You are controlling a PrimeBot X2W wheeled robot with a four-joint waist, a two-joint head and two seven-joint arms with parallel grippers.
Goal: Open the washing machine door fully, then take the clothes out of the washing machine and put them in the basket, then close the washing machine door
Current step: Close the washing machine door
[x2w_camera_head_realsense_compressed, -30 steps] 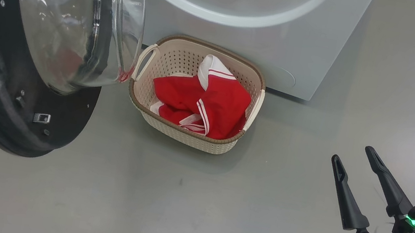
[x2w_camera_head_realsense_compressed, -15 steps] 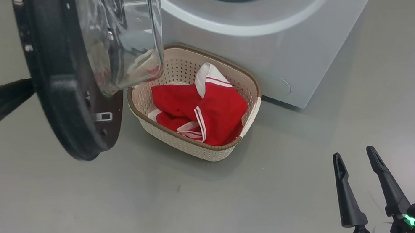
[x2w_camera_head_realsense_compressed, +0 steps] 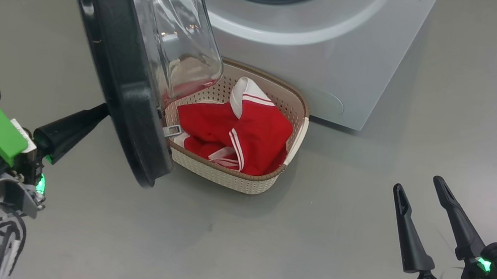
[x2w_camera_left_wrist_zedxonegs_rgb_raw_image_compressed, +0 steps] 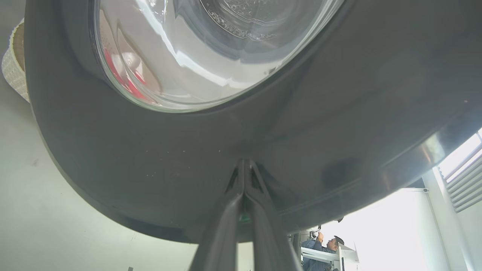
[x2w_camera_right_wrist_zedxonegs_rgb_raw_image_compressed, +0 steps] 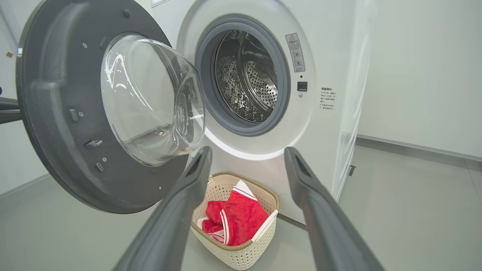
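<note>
Left gripper (x2w_camera_head_realsense_compressed: pixel 95 114), fingers pressed together, touches with its tips the black outer side of the half-open door (x2w_camera_head_realsense_compressed: pixel 124 61), while right gripper (x2w_camera_head_realsense_compressed: pixel 418 186) hangs spread and empty. Beyond, red clothes (x2w_camera_head_realsense_compressed: pixel 255 130) lie in the basket (x2w_camera_head_realsense_compressed: pixel 231 177), just before the washing machine (x2w_camera_head_realsense_compressed: pixel 321 45).

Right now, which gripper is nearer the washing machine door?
Left. The left gripper, shut, has its tip at the black outer face of the washing machine door. The right gripper, open, hangs well off to the right, beyond the basket, apart from the door.
</note>
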